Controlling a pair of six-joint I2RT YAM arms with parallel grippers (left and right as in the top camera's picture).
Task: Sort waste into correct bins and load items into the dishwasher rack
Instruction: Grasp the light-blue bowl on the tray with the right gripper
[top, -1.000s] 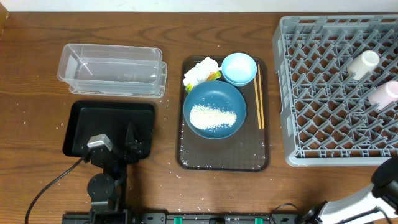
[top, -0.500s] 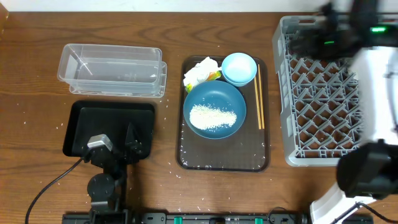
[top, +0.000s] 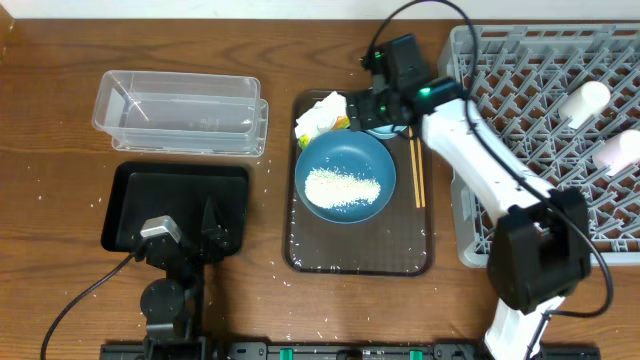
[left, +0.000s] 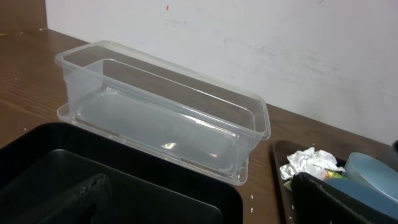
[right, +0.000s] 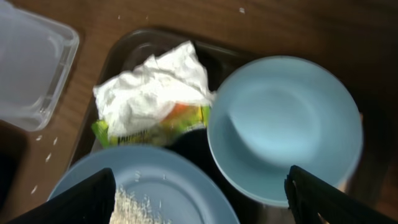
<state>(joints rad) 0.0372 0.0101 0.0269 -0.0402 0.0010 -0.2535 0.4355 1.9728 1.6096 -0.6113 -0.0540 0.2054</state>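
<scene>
Right gripper (right: 202, 202) hangs spread wide above the small pale blue bowl (right: 286, 127); crumpled napkin (right: 152, 87) lies just left on the yellow-green wrapper (right: 155, 129), dark blue bowl (right: 168, 180) with rice (right: 127, 205) nearer.

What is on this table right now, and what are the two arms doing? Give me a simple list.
Right gripper: open, above the small pale blue bowl
Left gripper: open, over the black tray
Dark blue bowl: holds rice, on the brown tray
Napkin and wrapper: on that tray, beside the bowls
Chopsticks: along the tray's edge nearest the rack
Clear tub: nothing inside
Rack: white cup and pink cup
</scene>
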